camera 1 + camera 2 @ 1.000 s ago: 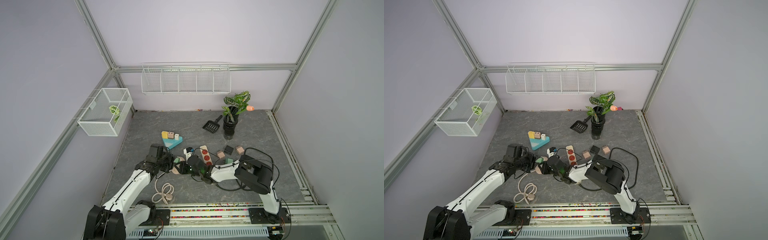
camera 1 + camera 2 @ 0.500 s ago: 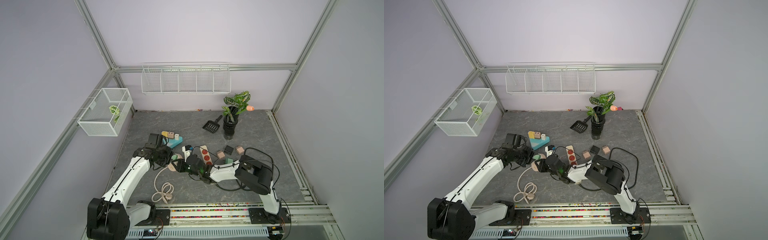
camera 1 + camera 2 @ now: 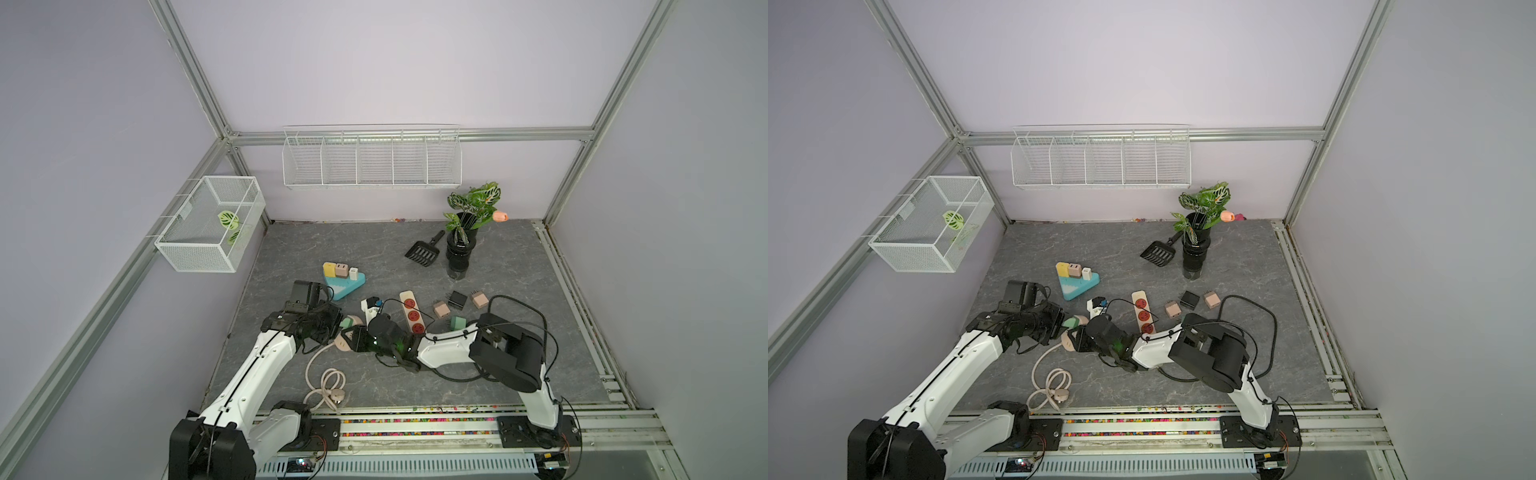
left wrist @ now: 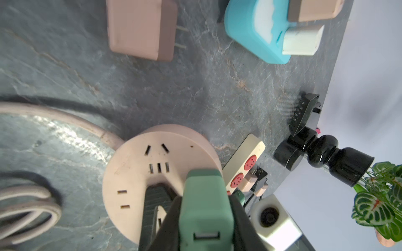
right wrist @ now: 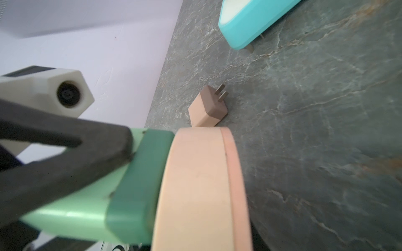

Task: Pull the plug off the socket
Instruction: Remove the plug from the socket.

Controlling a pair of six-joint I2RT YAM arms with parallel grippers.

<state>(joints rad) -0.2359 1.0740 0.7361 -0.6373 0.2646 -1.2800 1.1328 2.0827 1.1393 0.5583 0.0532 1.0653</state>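
- Left gripper (image 4: 205, 217): fingers pressed onto the two flanks of the green plug (image 5: 139, 173), a firm pinch with no gap showing.
- Right gripper (image 3: 351, 340): closed on the round pink socket (image 4: 139, 173). One ribbed finger (image 4: 155, 195) lies across the socket's face; its partner is hidden behind the disc.
- Change over the last second: the left wrist has stayed almost in place, with only a slight lift and turn. The right arm has hardly shifted, and neither grip has loosened.
- Meaning, as a judgement: the pull is set up but not finished. In the right wrist view the plug's dark base sits flush against the socket face, with no prongs showing. A straight draw along the prongs seems needed, with the right gripper bracing the disc.
- Plug, appearance: small rectangular block in two greens, with a pale body, a darker base collar and a USB slot in its outer end.
- Socket, appearance: flat pale pink disc with a darker rim band and several empty slot sets. A pink cord (image 4: 54, 117) leaves its edge.
- Location: near-left part of the grey table (image 5: 326, 108), between the two grippers and just in front of the teal block.
- Neighbour: a loose pink adapter (image 4: 141, 28) with bare prongs lies near the socket, not touching it.
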